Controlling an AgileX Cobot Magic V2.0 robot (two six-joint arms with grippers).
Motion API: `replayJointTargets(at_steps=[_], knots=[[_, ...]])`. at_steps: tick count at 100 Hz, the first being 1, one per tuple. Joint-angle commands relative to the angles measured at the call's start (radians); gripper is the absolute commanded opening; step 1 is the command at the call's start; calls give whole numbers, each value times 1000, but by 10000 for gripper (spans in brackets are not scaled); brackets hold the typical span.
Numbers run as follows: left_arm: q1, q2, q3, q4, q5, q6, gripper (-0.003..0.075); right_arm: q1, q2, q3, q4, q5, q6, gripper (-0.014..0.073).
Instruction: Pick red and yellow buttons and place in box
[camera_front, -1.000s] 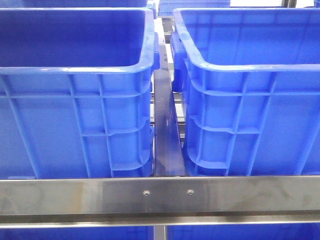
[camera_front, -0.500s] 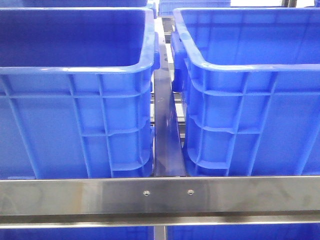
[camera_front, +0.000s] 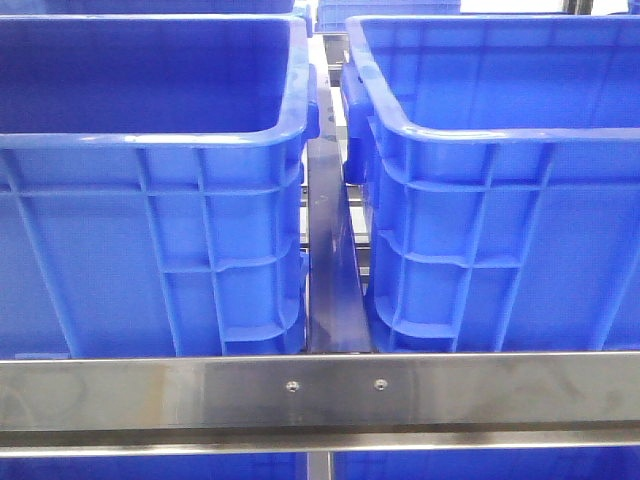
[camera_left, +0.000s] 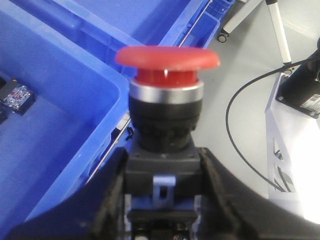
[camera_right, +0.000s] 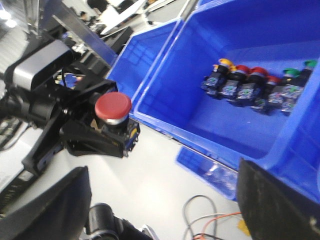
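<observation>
Nothing moved in front; my left gripper clamps the red button upright for boxing; right gripper gapes empty.

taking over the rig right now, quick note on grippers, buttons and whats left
Left gripper: shut on the red button, held upright outside the blue crates, seen also from the right wrist.
Right gripper: open, empty, hovering near the crate that holds a row of buttons.
Yellow button: at one end of that row, not yet picked.
Front view shows only two crates, no arms.
Left: place the red button in the box, then pick and place the yellow.
</observation>
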Motion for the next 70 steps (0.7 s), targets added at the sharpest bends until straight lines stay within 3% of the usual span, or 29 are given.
replayJointTargets(at_steps=[1,45,70], knots=[[-8,-4,-23,-64,22,2,-19,28,40,-33,124,5,-68,613],[-8,-4,-23,-64,20,2,-19,383,275,-180,147,-221,-144,613],[-8,-4,-23,-64,20,2,-19,484,420,-288,147,-243,-154,613]])
